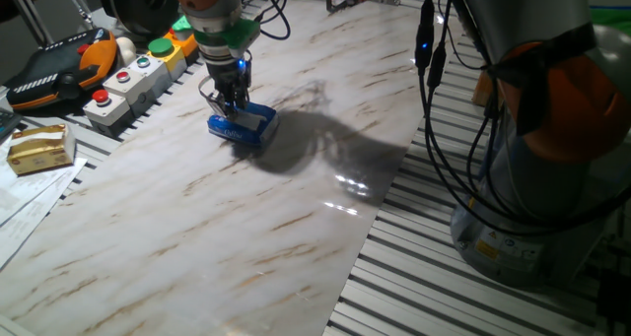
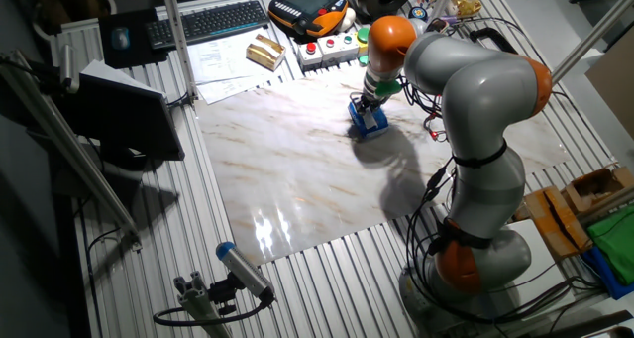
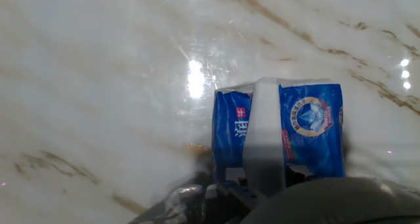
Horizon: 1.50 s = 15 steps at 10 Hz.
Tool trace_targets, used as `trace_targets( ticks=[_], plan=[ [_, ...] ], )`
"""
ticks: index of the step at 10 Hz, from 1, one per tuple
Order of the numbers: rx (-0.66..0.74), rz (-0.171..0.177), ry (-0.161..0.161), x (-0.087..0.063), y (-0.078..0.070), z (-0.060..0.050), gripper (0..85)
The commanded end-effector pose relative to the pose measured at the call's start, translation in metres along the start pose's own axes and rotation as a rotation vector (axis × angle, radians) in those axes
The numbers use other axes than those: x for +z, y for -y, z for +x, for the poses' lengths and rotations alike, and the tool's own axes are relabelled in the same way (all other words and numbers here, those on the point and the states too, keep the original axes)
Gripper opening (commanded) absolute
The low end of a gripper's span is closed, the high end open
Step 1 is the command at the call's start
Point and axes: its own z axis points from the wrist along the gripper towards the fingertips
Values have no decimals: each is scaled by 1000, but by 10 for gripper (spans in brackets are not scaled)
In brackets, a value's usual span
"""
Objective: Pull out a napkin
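blue tissue pack (image 3: 308,129): white print and a diamond emblem, characters too blurred to read; no other legible text.

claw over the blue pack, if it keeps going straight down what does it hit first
Most likely the napkin showing at the blue tissue pack's opening, directly below the claw; whether it already touches is unclear.

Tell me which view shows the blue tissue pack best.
The hand view: the blue tissue pack shows large in the lower middle, label and white strip readable. In both fixed views it is small, partly hidden beneath the pincer.
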Motion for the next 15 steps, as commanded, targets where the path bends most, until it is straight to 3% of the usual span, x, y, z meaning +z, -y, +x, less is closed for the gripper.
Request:
trace_targets(
  ticks=[1,12,15],
  plan=[
    [0,0,1,1,0,0,393],
    [0,3,8,7,1,-2,373],
    [-4,2,13,8,1,-2,270]
  ],
)
